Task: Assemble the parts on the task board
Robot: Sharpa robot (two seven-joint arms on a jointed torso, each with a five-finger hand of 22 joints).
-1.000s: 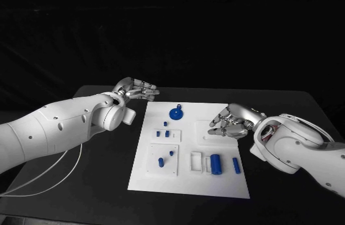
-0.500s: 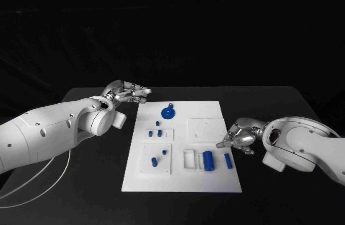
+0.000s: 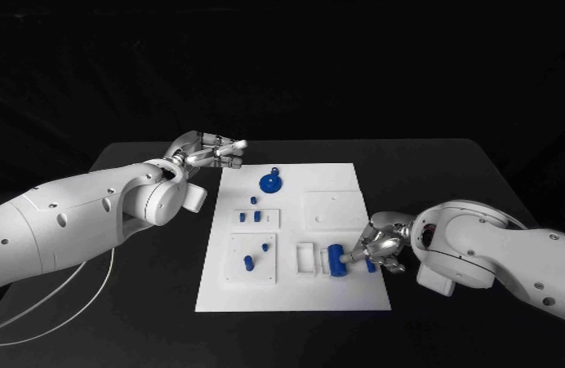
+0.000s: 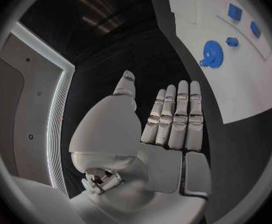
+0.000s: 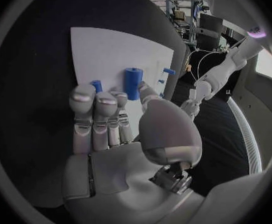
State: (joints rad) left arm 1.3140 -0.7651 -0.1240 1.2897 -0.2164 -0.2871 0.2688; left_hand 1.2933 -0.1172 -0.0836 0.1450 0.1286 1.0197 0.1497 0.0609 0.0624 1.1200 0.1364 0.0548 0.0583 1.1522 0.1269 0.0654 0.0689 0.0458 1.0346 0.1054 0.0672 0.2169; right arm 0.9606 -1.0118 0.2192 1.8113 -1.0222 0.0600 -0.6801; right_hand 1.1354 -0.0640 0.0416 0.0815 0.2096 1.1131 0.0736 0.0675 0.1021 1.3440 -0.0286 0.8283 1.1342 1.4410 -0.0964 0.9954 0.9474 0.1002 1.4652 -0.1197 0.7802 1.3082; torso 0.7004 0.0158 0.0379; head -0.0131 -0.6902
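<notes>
Lying lengthwise up-frame near task board (image 3: 295,294) lower right: blue cylinder (image 3: 337,260); right hand (image 3: 375,246) fingertips touching, grip indeterminate; left hand (image 3: 207,151) spread, empty.

The head view looks down from above and behind onto the black desk (image 3: 471,172), far enough to take in the whole white task board (image 3: 335,180) and both arms. The left wrist view sits close behind the left hand (image 4: 167,134), facing along its straight fingers (image 4: 180,114) over the desk toward the board's end with the blue gear (image 4: 212,52). The right wrist view sits just behind the right hand (image 5: 120,134), facing across the board, very near the thick blue cylinder (image 5: 132,83). All three views share the board.
</notes>
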